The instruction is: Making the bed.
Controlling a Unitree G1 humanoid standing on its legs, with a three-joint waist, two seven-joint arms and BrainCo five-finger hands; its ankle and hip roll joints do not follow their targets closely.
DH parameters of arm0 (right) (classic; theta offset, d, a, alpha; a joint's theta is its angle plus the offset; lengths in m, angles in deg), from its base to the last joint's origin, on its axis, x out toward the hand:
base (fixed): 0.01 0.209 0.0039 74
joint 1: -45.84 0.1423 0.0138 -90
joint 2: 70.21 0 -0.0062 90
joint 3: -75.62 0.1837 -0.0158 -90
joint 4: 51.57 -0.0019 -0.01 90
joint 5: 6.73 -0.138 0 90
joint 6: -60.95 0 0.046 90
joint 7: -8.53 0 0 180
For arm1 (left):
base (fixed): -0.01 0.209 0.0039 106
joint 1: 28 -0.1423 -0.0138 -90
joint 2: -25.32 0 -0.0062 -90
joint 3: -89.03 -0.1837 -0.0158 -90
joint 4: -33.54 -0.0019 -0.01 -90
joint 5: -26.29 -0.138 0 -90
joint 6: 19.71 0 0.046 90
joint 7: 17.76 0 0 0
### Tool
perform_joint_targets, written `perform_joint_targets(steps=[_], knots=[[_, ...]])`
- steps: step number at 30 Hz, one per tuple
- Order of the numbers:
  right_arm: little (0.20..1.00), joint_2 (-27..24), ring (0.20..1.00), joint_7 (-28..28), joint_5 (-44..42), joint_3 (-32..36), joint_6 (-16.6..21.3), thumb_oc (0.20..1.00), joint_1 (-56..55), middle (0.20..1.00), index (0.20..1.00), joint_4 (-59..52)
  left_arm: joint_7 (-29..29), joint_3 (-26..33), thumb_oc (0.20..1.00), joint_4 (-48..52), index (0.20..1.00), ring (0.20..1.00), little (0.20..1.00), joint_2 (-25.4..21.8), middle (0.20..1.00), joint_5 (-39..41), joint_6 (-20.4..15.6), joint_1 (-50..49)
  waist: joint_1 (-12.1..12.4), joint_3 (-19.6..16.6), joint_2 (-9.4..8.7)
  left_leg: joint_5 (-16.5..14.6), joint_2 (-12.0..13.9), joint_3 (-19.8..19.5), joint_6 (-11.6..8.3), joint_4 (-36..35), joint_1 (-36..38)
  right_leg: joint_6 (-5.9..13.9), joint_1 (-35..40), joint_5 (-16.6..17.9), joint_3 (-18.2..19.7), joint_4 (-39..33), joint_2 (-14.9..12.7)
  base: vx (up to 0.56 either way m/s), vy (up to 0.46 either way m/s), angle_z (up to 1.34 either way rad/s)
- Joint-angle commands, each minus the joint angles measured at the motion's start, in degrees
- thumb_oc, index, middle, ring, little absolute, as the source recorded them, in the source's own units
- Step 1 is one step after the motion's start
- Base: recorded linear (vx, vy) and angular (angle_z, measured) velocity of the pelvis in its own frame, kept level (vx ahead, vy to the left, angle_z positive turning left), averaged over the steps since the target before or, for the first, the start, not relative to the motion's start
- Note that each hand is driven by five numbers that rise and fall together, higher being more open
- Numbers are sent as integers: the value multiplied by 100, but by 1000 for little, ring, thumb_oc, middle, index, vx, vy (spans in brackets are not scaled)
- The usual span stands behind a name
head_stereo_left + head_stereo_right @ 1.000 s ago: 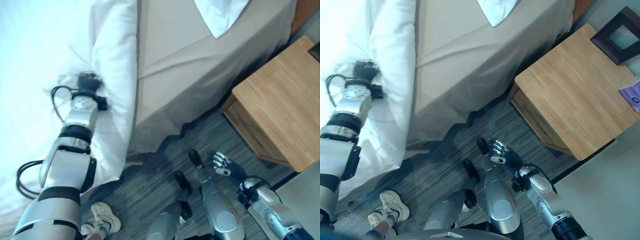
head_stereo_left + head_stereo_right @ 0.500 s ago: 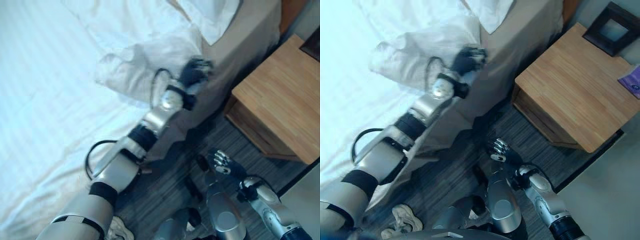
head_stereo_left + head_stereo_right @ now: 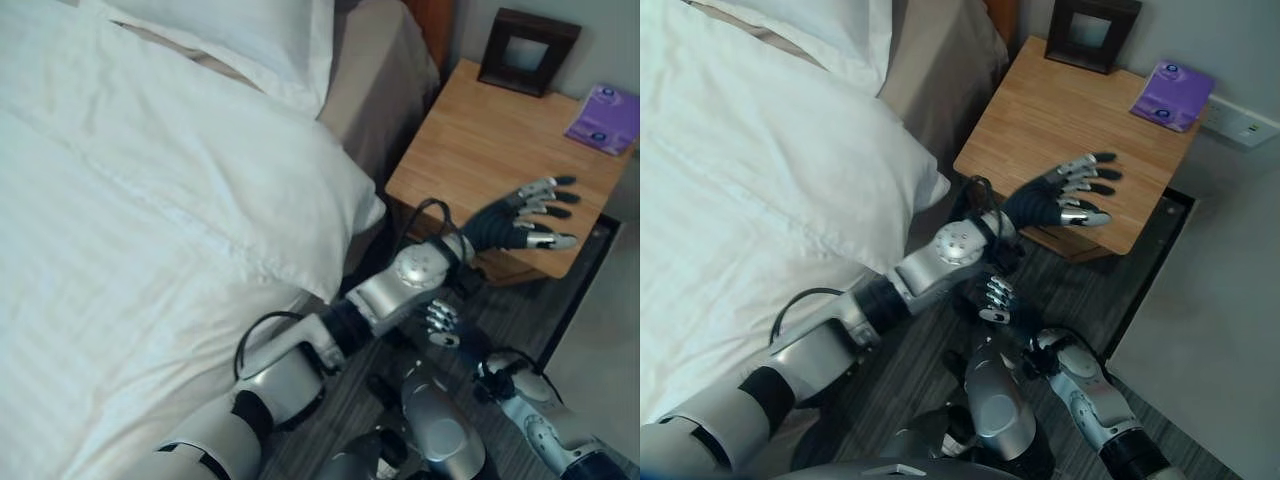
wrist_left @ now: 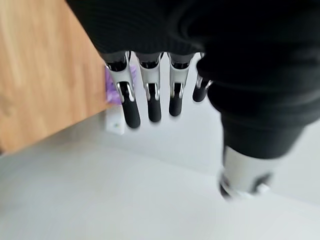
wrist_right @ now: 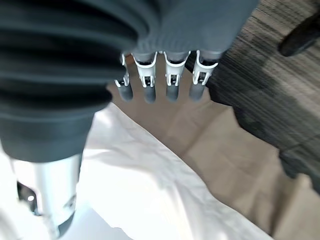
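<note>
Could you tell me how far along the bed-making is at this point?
Done: the white duvet lies spread up to the pillow. In hand: nothing; the left hand hovers open over the wooden nightstand, and the right hand hangs open low. Left: the duvet's corner looks bunched at the bedside.

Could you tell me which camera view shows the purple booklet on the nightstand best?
The right eye view: the purple booklet lies whole at the nightstand's far corner. The left eye view cuts it at the edge; the left wrist view shows a sliver behind the left hand's fingers.
</note>
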Motion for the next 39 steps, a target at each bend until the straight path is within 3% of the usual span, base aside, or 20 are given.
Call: perform_joint_targets(steps=[1,2,3,6,8,14,15,17,23,27,39], knots=[[1000,-187,1000,-61,114,126,227,1000,-559,1000,1000,-51,-133,464,1000,249,1000,1000,1000,333,1000,608,-602,431,18,-489,60,430,292,-277,-260,68,403,424,699,-594,-143,-181,-390,-18,-78,34],[1000,-144,1000,-24,129,258,264,1000,-661,1000,1000,-2,-47,759,1000,713,1000,1000,1000,40,1000,863,-743,243,151,-551,37,453,286,-404,-259,68,451,405,800,-644,-237,-181,-404,-14,-61,35],[1000,-144,1000,-24,129,258,264,1000,-663,1000,1000,-2,-46,758,1000,714,1000,1000,1000,40,1000,862,-742,241,148,-550,36,453,285,-406,-259,68,452,405,801,-645,-239,-181,-405,-20,-90,38],[1000,-106,1000,284,398,738,405,1000,-716,1000,1000,44,108,1557,1000,1604,1000,1000,1000,-781,1000,1260,-989,-652,484,-718,-71,493,297,-592,-260,68,537,360,994,-716,-440,-181,-413,6,-90,46],[1000,-90,1000,646,599,1544,598,1000,-548,1000,1000,35,-274,2501,1000,2494,1000,1000,1000,-1701,1000,2057,-904,-2665,893,-922,-256,471,351,-743,-241,68,672,313,1242,-834,-600,-181,-371,35,-118,19],[1000,-161,1000,939,517,2070,737,1000,47,1000,1000,-36,-634,3219,1000,2577,1000,1000,1000,-2030,1000,2462,-468,-4888,1330,-1087,-408,471,352,-923,-194,68,718,269,1371,-872,-719,-181,-358,5,-29,38],[561,-193,561,1034,495,2119,772,561,287,561,561,-108,-691,3307,1000,2584,1000,1000,1000,-2152,1000,2534,-340,-5361,1461,-1137,-448,489,344,-976,-180,68,699,263,1373,-857,-747,-181,-357,-4,-6,5],[200,-215,200,1116,505,2105,797,200,493,200,200,-153,-691,3452,1000,2487,1000,1000,1000,-2095,1000,2604,-272,-5680,1534,-1159,-474,481,344,-1007,-167,68,705,260,1394,-873,-785,-181,-366,-2,4,11],[200,44,200,1342,-150,1809,926,200,1625,200,200,71,-743,3557,1000,2727,1000,1000,1000,-2398,1000,2599,-61,-6546,1893,-1248,-532,469,321,-1120,-99,68,769,253,1525,-886,-860,-181,-371,-7,11,4],[200,428,200,1265,-775,897,788,200,2534,200,200,618,-596,3342,1000,2629,1000,1000,1000,-2355,1000,2674,-125,-6458,2122,-1249,-582,492,297,-1211,-88,68,746,241,1537,-860,-936,-181,-407,-48,17,9],[200,1254,200,1310,-482,-358,522,200,4468,200,200,2143,-470,2988,1000,2431,1000,1000,1000,-2105,1000,2693,-172,-6087,2504,-1112,-428,584,256,-1312,-90,68,554,223,1384,-824,-982,-181,-431,-18,0,5]])
